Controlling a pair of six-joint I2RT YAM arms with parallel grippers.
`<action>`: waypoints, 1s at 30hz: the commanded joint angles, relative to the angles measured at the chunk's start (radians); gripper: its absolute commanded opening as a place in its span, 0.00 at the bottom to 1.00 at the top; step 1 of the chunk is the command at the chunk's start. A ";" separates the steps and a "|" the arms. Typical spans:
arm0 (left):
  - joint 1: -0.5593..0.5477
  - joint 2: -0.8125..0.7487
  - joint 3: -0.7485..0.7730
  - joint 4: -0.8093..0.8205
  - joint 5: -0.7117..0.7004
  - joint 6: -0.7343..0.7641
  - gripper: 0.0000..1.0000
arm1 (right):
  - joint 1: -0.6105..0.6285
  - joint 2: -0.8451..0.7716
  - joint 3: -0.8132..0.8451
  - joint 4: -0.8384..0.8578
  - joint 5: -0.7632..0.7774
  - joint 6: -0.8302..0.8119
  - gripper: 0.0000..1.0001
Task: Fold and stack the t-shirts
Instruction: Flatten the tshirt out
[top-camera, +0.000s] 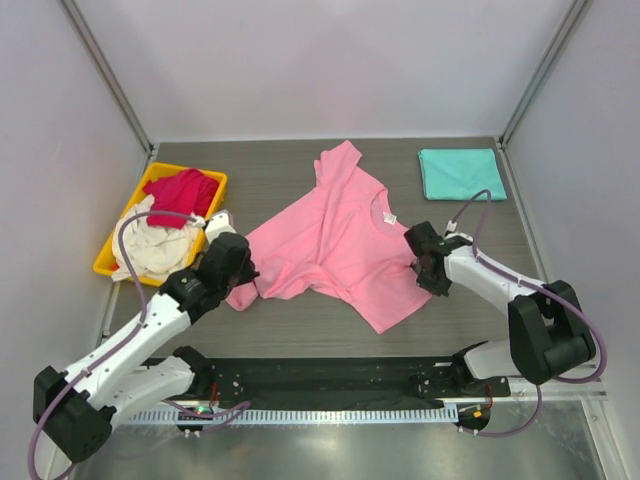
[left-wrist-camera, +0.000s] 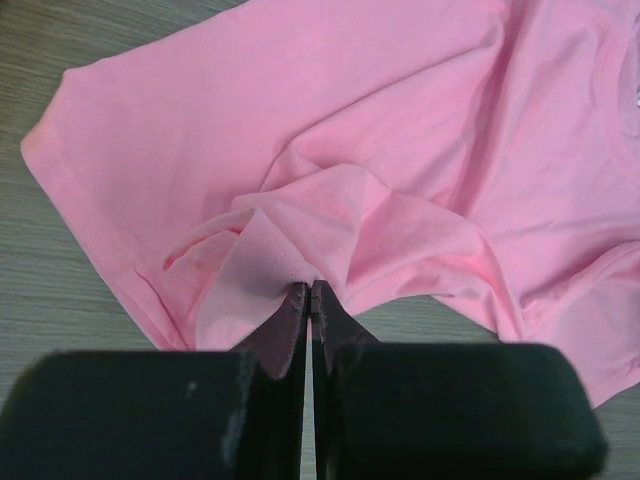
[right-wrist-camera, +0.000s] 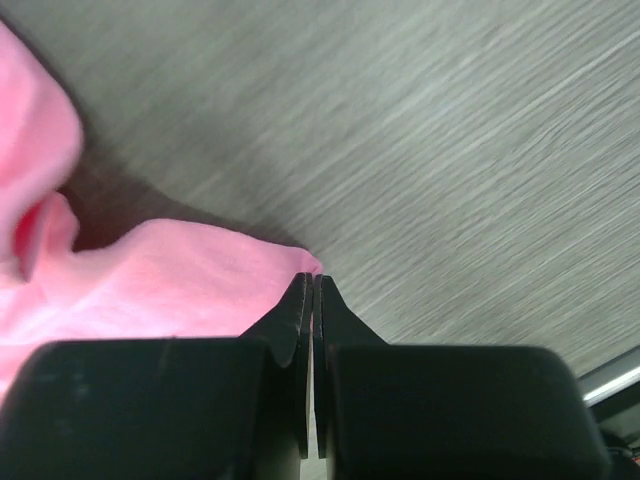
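Left pincer (left-wrist-camera: 310, 300) clamped on pink t-shirt (left-wrist-camera: 400, 150) fold; right pincer (right-wrist-camera: 312, 290) nips its edge, arms extended.

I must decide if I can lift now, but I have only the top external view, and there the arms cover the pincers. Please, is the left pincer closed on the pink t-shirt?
Observer: Yes. In the left wrist view the left pincer is shut, with a raised fold of the pink t-shirt pinched at its tips.
Operator: Thank you. And the right pincer, does it hold much cloth?
Observer: No. In the right wrist view the right pincer is shut too, but only the very edge of the shirt reaches its tips.
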 joint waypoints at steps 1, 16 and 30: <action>0.001 0.081 0.041 0.098 -0.024 0.004 0.00 | -0.021 -0.014 0.110 0.009 0.138 -0.031 0.01; 0.127 0.462 0.817 -0.049 0.160 0.099 0.00 | -0.205 0.059 0.977 -0.194 0.013 -0.295 0.01; 0.123 -0.043 0.116 -0.226 0.127 -0.090 0.44 | -0.205 -0.302 0.325 -0.108 -0.339 -0.269 0.01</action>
